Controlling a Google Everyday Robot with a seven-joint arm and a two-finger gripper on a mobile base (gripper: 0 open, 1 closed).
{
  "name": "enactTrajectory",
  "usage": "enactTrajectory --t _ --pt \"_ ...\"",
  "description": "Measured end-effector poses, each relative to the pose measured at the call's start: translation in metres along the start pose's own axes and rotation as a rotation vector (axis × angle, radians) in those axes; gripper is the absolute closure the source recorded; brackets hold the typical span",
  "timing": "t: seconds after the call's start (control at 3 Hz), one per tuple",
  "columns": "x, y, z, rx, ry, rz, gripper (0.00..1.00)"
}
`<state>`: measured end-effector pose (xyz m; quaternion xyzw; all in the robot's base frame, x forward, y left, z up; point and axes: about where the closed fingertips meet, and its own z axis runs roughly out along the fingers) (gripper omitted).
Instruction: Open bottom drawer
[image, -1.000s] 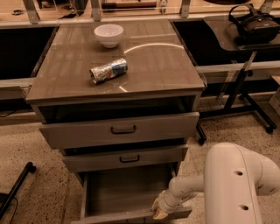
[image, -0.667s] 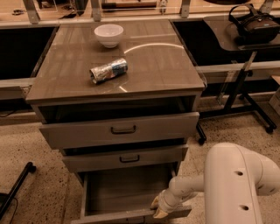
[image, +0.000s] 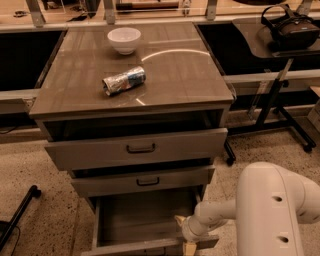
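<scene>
The bottom drawer (image: 142, 220) of the grey-beige cabinet stands pulled well out towards me, and its inside is bare. Its front panel runs along the lower edge of the view and its bar pull is hidden. My gripper (image: 185, 235) is at the right end of that front panel, at the drawer's front right corner, on the end of the white arm (image: 270, 210). The middle drawer (image: 145, 181) and the top drawer (image: 137, 148) each stand slightly out, with dark bar pulls showing.
A white bowl (image: 124, 39) and a crushed can (image: 124, 80) lie on the cabinet top (image: 175, 75). A wheeled side table (image: 280, 55) with a headset stands at the right. A dark stand leg (image: 17, 215) lies on the floor at the left.
The gripper has opened fully and barely moved at the drawer's front. The drawers and the things on top have not moved.
</scene>
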<state>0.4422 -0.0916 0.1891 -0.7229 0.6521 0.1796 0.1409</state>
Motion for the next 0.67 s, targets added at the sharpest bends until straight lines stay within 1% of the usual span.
enactTrajectory --t 0.33,0.67 --pt "0.007 0.003 -0.038 0.053 0.019 0.005 0.00" --pt "0.007 0.003 -0.085 0.094 0.085 -0.002 0.00"
